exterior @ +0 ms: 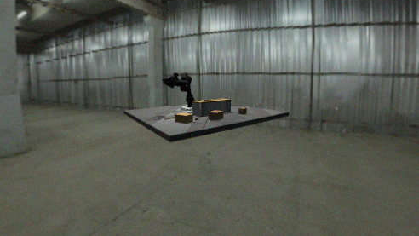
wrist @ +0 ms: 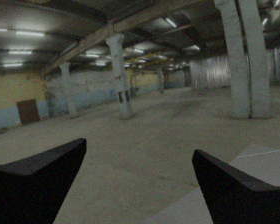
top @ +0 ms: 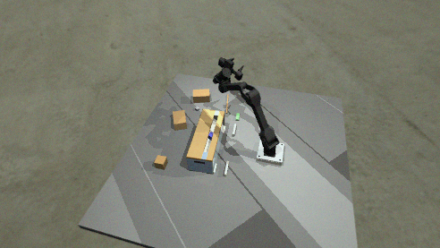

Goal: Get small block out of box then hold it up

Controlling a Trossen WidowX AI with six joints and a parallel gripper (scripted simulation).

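Observation:
The long box (top: 199,140) (exterior: 211,106) with an orange top lies on the table (top: 286,196) left of the arm's base. Through its clear strip I see a small blue block (top: 211,135) on the shelf inside, about midway along. My gripper (top: 230,65) (exterior: 167,81) (wrist: 140,151) is open and empty. It is raised high above the table's far edge, beyond the far end of the box, and points outward over the floor. The wrist view shows only the two fingers, the hall and a corner of the table.
Three orange blocks (top: 201,95) (top: 179,119) (top: 160,161) lie left of the box. A thin orange stick (top: 227,104), a small green piece (top: 238,116), white pegs (top: 234,129) (top: 226,167) and a small grey piece (top: 197,107) lie around it. The arm's base (top: 271,151) is to its right.

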